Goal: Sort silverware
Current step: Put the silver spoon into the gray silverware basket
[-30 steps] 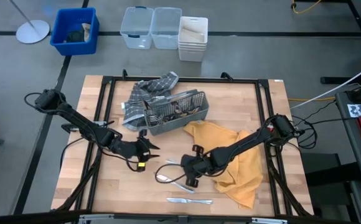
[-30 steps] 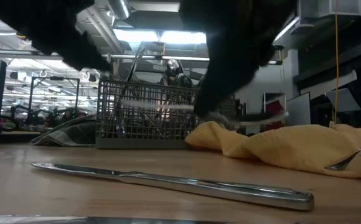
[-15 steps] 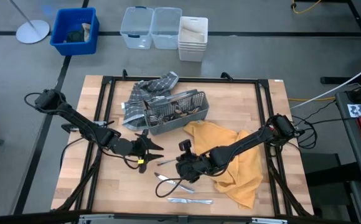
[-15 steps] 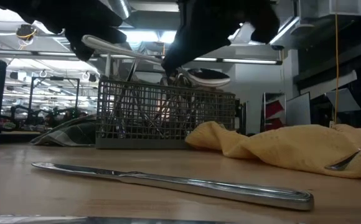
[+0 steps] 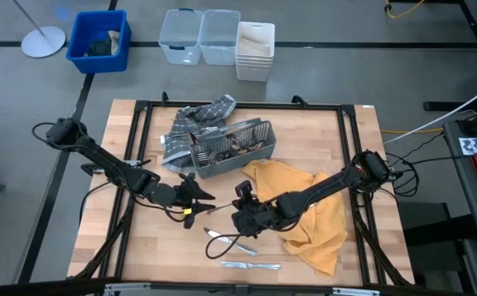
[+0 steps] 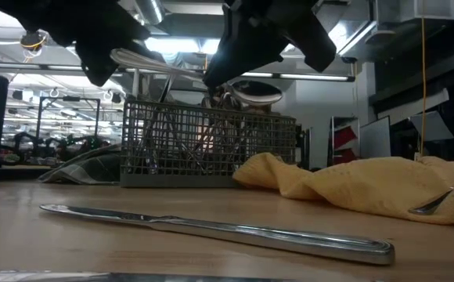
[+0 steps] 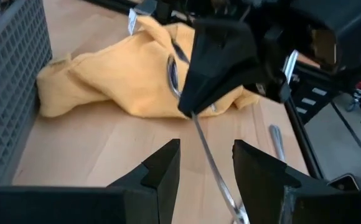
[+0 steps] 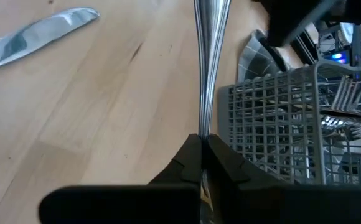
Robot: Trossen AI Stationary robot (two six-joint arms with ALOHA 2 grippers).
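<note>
- Spoon (image 6: 188,78) held up off the table by the right gripper (image 5: 240,215), jaws pinched tight on its handle; in the low view the bowl shows to the right of the grip and the handle runs left toward the other arm.
- Right wrist view: the same spoon handle (image 8: 208,68) runs straight out from between the closed fingers (image 8: 183,165), above bare wood, with the caddy off to one side.
- Left gripper (image 5: 196,196) sits just beside the right one, toward the table's left edge, jaws part open, holding nothing; left wrist view shows the spoon handle (image 7: 213,163) passing between its two fingers (image 7: 162,171), touching or not I cannot tell.
- Grey mesh caddy (image 5: 230,150) stands near the middle of the table's far half, with several pieces of silverware (image 5: 237,146) inside, some upright.
- Checked grey cloth (image 5: 193,123) lies under and behind the caddy, toward the far edge.
- Yellow cloth (image 5: 317,222) is bunched on the right half of the table, under the right arm.
- Knife (image 5: 251,265) lies flat near the near edge, about mid-width; low view shows it (image 6: 211,229) closest to the camera.
- One more piece lies on the wood just below the right gripper, between it and the knife.
- Another piece (image 6: 434,202) rests against the yellow cloth's near side in the low view.
</note>
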